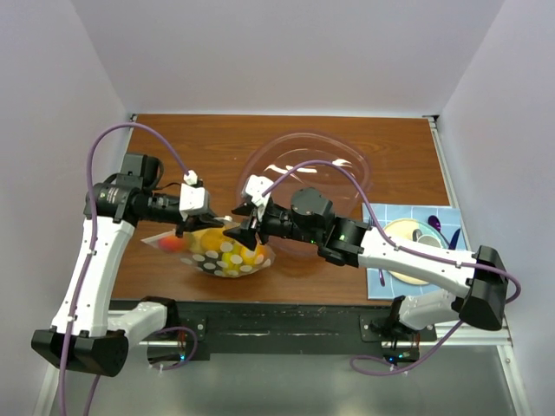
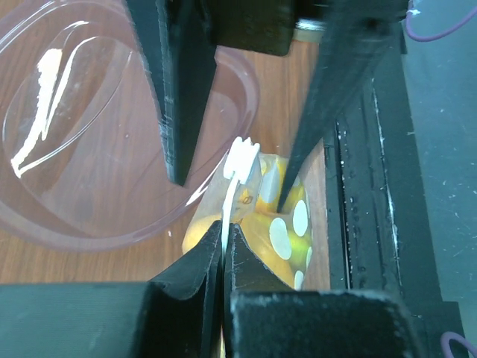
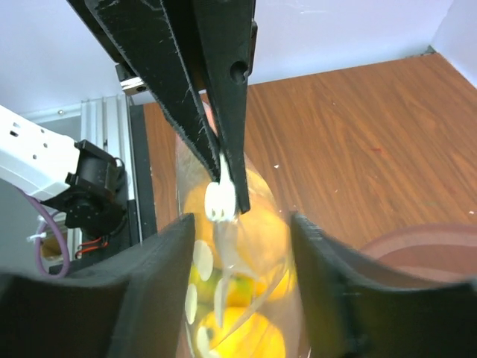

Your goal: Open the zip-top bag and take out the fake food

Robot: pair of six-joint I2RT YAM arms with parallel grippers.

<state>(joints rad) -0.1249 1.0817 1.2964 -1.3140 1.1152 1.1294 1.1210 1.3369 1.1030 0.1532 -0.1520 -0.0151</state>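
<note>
Zip-top bag (image 1: pixel 227 253) sits near-left of centre on the tabletop (image 1: pixel 390 165), long axis left-right, fake food (image 1: pixel 208 239) inside, left tool (image 2: pixel 223 242) clamped on its top edge, right tool (image 3: pixel 242 220) fingers apart, straddling that edge from the right.

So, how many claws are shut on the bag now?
1. The left claw pinches the top edge of the bag. The right claw is open, one finger on each side of the bag's top.
</note>
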